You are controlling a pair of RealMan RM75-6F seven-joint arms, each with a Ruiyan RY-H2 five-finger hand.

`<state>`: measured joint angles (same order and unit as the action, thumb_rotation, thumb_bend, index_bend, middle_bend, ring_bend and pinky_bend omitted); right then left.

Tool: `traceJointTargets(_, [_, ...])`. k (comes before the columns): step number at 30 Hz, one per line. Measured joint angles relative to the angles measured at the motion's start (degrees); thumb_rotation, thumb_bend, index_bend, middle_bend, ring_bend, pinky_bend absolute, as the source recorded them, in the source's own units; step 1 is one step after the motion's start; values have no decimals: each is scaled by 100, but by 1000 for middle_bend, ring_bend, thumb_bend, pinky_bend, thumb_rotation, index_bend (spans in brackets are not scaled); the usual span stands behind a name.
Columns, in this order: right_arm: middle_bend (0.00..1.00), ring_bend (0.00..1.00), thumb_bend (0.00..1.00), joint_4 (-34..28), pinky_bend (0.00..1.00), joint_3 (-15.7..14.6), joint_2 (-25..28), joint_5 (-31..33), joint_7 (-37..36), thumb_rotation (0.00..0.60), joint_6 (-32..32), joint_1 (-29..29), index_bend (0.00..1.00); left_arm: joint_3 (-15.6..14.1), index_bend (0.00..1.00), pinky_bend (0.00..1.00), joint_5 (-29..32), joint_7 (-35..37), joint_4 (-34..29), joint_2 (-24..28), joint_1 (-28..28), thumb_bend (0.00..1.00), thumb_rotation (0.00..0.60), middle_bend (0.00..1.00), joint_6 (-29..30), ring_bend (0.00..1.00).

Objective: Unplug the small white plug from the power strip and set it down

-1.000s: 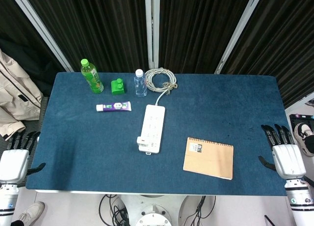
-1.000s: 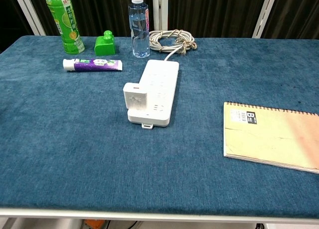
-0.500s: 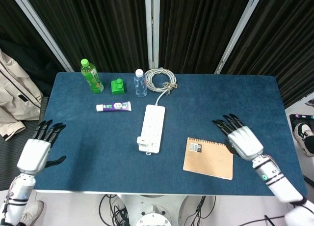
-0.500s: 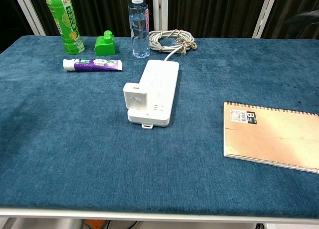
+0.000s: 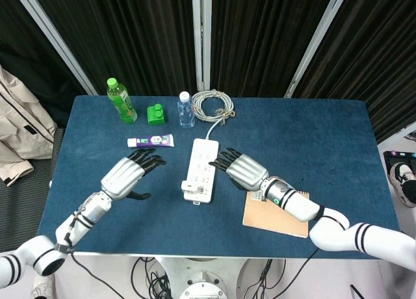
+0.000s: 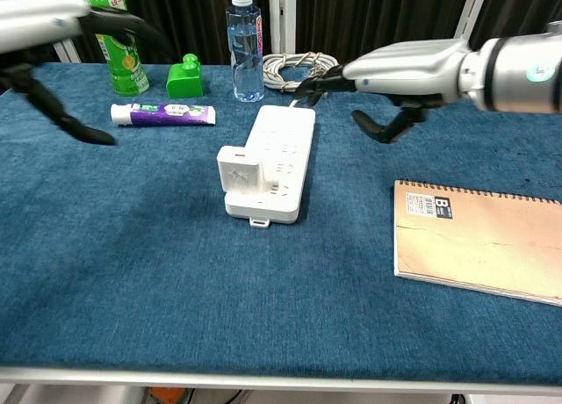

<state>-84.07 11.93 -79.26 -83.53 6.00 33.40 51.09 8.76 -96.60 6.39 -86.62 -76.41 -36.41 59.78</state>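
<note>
— Looking at the power strip [image 5: 201,169], where did the small white plug [image 5: 190,188] sit?

— It was seated in the near end of the strip, at the left side of that end, standing upright on the strip. Neither hand touched it.

— And the right hand [image 5: 241,169]?

— It hovered just to the right of the strip, fingers spread wide and holding nothing, fingertips reaching toward the strip's far half. The plug lay to its left and a little nearer the robot. The notebook [image 5: 276,210] lay just behind its wrist, partly under the forearm in the head view.

— The left hand [image 5: 127,175]?

— Also spread wide and empty, raised above the surface, to the left of the strip and apart from it. The plug was off to its right. The toothpaste tube [image 5: 151,141] lay just beyond its fingertips.

— What else was out past the hands?

— Along the far edge stood a green bottle [image 5: 120,101], a green block [image 5: 155,114] and a clear water bottle [image 5: 186,110], with the strip's coiled cable [image 5: 212,106] beside the water bottle.
</note>
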Motion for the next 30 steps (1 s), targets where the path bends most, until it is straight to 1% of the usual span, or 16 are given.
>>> traceJointTargets(5, [133,0,750,582,0,15,-447,285,30,600,-255,287,39,14,230,191,-25,262,519,-488,-527,108,600,214,-365,95])
traceJointTargets(9, [139,0,751,1045,0,16,-770,418,-78,600,-354,486,67,-48,245,198,-37,414,803,-729,-739,121,600,225,-455,95])
traceJointTargets(15, [145,0,752,1572,0,-47,-1069,413,-409,600,-419,693,107,-182,250,215,-36,503,1146,-1020,-976,127,600,226,-530,95])
traceJointTargets(24, [153,0,752,2125,0,-243,-1393,251,-829,600,-428,884,128,-314,270,279,12,767,1369,-1296,-1220,128,600,257,-551,156])
traceJointTargets(28, [155,0,752,2242,0,-323,-1466,164,-987,600,-380,931,133,-341,285,301,38,869,1506,-1441,-1308,128,600,277,-543,180])
traceJointTargets(30, [157,0,752,2282,0,-362,-1493,114,-1043,600,-336,954,136,-347,294,330,63,897,1604,-1526,-1340,131,600,292,-527,197])
